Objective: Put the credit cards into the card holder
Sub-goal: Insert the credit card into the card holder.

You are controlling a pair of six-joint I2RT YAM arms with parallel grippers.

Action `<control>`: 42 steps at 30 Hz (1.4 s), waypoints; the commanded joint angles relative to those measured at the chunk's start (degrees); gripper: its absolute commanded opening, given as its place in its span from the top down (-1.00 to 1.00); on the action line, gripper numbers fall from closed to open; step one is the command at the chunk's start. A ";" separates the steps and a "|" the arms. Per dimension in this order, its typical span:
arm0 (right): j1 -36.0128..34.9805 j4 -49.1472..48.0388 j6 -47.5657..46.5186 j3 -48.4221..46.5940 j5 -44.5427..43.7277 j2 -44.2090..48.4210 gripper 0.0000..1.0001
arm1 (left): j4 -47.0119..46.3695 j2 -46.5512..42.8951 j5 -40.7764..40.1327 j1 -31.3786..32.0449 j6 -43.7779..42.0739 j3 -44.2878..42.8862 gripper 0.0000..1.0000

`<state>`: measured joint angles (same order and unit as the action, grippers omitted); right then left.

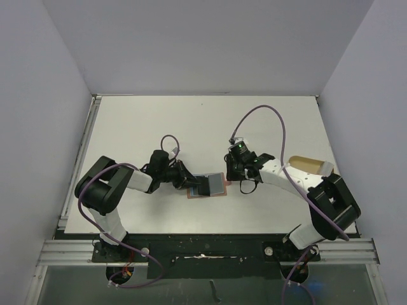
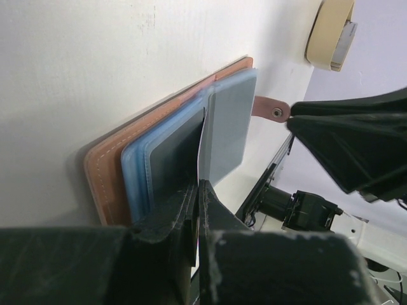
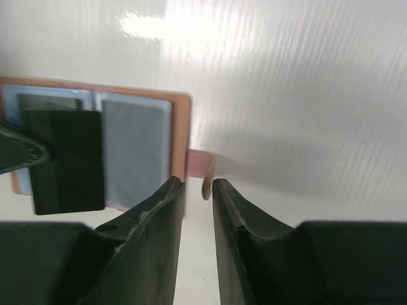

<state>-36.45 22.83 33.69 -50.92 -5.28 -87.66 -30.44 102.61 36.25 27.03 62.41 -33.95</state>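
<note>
The card holder lies open on the table, reddish-brown with blue pockets. A grey-blue credit card sits in its right pocket. My left gripper is shut on a second, darker credit card, held tilted on edge over the left pocket. My right gripper is at the wallet's right edge. Its jaws stand a narrow gap apart, with the snap tab and its pale stud between the tips, the stud against the right finger.
A tan oval tray stands at the right of the table, beyond the right arm; it also shows in the left wrist view. Grey walls close in the table on three sides.
</note>
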 commanded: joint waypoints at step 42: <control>-0.20 -7.31 0.85 -0.15 2.40 -7.50 0.77 | -0.17 -2.70 0.66 0.48 -3.22 -2.68 1.00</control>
<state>-36.45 15.92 34.57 -51.72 -1.83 -95.13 -30.13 100.36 36.27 27.44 61.17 -34.04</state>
